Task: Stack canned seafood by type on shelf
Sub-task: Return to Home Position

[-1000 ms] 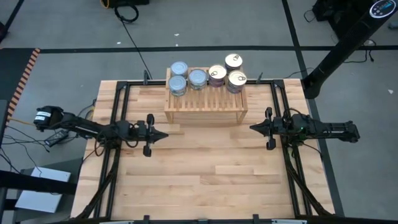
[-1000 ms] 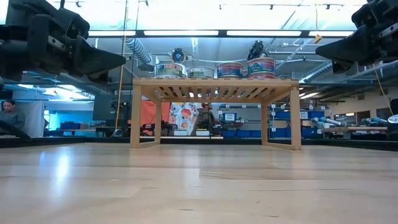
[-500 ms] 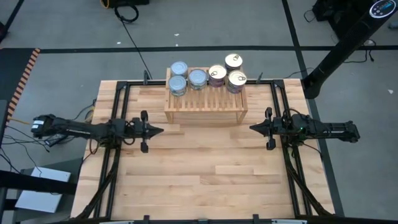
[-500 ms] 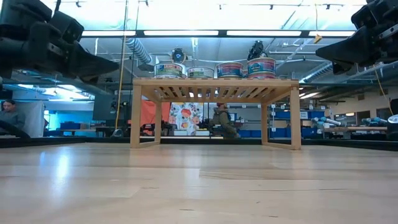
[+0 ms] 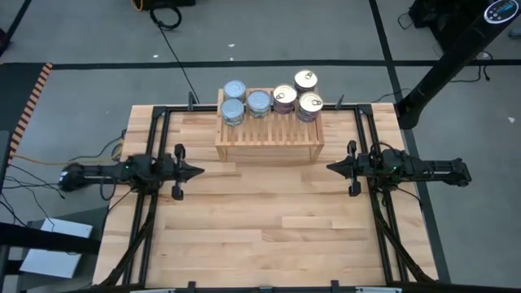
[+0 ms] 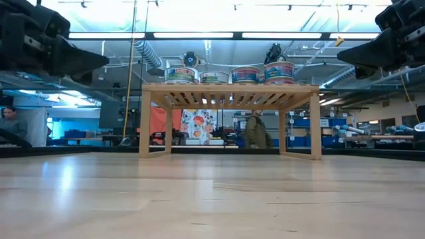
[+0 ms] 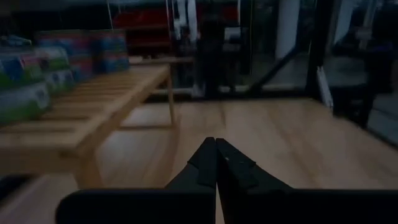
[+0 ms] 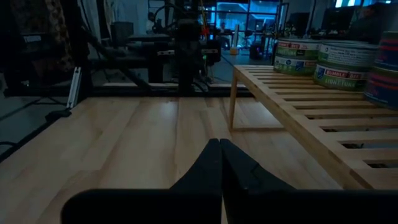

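The wooden shelf [image 5: 269,130] stands on its side boards at the table's far middle. On its slatted top sit stacked tins: silvery-blue lidded ones [image 5: 234,89] on the left half, golden pull-tab ones [image 5: 306,80] on the right half. The low view shows the tins [image 6: 230,74] in a row on the shelf [image 6: 230,88]. My left gripper [image 5: 200,172] is shut, above the table left of the shelf, empty. My right gripper [image 5: 329,167] is shut, right of the shelf, empty. Both wrist views show shut fingertips [image 7: 216,144] [image 8: 220,144] and the shelf [image 7: 93,106] [image 8: 311,112] beside them.
Black frame rails [image 5: 159,138] [image 5: 364,134] run along the table's left and right sides. Bare plank tabletop [image 5: 269,228] lies between and in front of the arms. A person [image 6: 255,131] walks in the room behind the shelf; another person [image 6: 9,123] sits at far left.
My left arm has drawn back toward the table's left edge, its gripper staying shut and level. My right arm has kept still. A person in the room behind has walked to the right.
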Controlling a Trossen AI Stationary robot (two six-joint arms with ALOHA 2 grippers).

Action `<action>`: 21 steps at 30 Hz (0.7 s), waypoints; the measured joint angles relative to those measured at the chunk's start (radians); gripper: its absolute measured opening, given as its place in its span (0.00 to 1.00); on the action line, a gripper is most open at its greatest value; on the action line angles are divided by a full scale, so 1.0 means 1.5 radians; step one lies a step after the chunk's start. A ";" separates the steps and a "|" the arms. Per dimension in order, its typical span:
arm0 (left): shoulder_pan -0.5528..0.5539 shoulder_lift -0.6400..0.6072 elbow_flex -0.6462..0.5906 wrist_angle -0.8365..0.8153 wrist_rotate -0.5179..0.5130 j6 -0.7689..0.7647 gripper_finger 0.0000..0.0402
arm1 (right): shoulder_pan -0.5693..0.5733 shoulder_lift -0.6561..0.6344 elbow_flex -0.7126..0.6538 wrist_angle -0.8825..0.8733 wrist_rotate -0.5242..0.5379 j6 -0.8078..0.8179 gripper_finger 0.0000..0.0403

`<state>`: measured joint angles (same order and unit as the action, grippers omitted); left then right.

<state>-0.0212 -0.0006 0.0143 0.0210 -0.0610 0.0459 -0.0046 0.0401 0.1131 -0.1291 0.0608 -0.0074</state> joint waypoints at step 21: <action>0.001 0.001 -0.005 0.009 -0.106 0.006 0.01 | -0.001 0.000 0.000 -0.006 0.146 0.008 0.03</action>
<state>-0.0196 0.0002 0.0074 0.0349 -0.2195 0.0552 -0.0058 0.0402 0.1135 -0.1383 0.2802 0.0045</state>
